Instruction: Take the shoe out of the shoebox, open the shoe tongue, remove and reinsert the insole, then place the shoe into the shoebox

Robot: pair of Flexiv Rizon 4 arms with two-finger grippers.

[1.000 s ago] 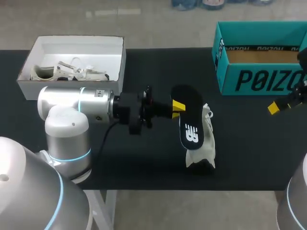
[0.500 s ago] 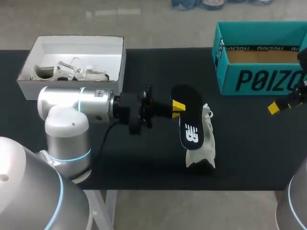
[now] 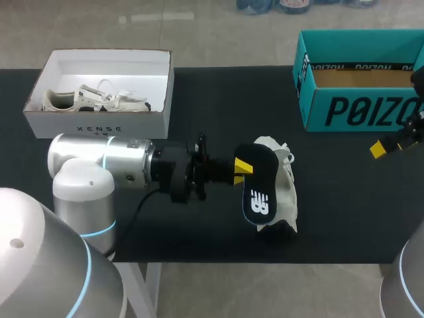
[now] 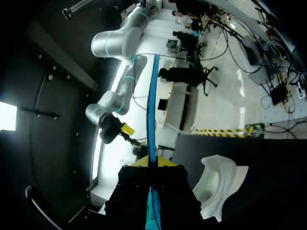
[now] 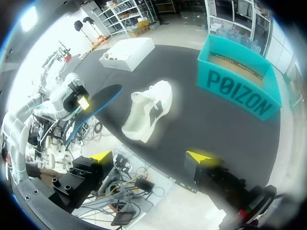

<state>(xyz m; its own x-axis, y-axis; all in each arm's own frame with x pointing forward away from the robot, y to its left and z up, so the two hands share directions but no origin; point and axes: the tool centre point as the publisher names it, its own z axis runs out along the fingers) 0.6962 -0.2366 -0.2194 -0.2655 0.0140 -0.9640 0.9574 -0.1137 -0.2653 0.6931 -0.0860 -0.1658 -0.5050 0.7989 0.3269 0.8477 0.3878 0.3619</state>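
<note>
Black insole (image 3: 259, 180) clamped in left gripper (image 3: 242, 165) — one shoe (image 3: 286, 199) beside, second shoe (image 3: 93, 99) in white box (image 3: 99, 123) — right gripper (image 5: 151, 156) apart.

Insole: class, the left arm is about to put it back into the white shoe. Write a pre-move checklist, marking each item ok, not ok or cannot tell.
1. Insole gripped by left pincer: ok, fingers shut on its edge.
2. Shoe resting on the table: ok.
3. Shoe steadied by right pincer: not ok, it is open, empty and far from the shoe.
4. Tongue open wide enough: cannot tell.
5. Insole lined up with the shoe's opening: cannot tell.
6. Teal shoebox open for later: ok.
</note>
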